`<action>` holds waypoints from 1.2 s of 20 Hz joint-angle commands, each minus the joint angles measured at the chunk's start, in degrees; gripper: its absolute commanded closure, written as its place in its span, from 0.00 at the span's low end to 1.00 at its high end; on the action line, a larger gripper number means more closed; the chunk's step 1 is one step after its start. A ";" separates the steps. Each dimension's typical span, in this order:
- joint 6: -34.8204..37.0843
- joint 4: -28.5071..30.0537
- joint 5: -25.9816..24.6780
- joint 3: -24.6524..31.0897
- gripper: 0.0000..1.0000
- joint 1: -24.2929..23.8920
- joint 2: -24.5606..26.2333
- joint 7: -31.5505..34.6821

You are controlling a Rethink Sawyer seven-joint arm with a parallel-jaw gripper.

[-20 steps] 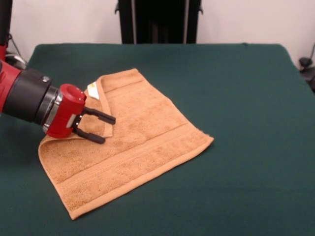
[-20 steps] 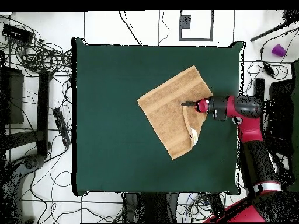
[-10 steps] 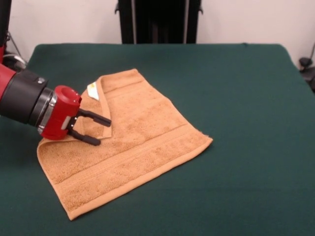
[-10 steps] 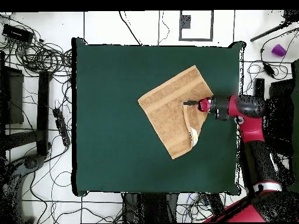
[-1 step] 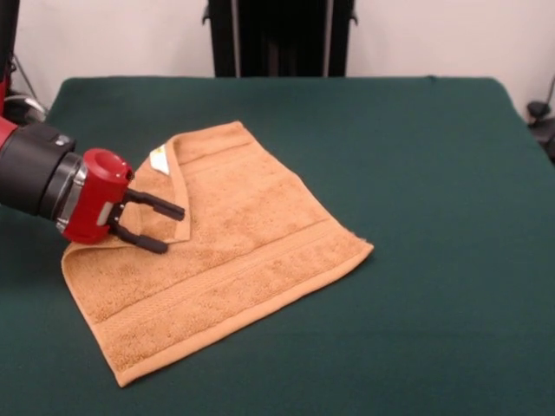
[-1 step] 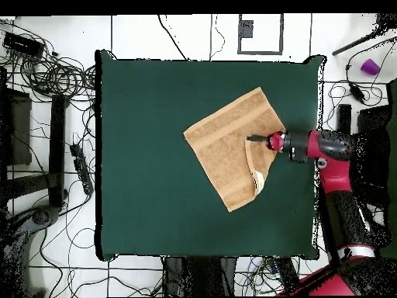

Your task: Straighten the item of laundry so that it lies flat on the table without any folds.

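Green-clothed table, orange towel partly folded, white wall, floor cables

red-and-black arm low and level, pincer fingers apart

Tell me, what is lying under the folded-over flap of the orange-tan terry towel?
Under the flap only more of the orange-tan terry towel shows, spread on the dark green table. A small white label sits beside the flap. Anything between the two layers is covered.
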 commanded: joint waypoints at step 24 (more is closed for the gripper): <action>3.43 13.01 -8.09 -13.23 0.00 -11.01 -3.04 2.03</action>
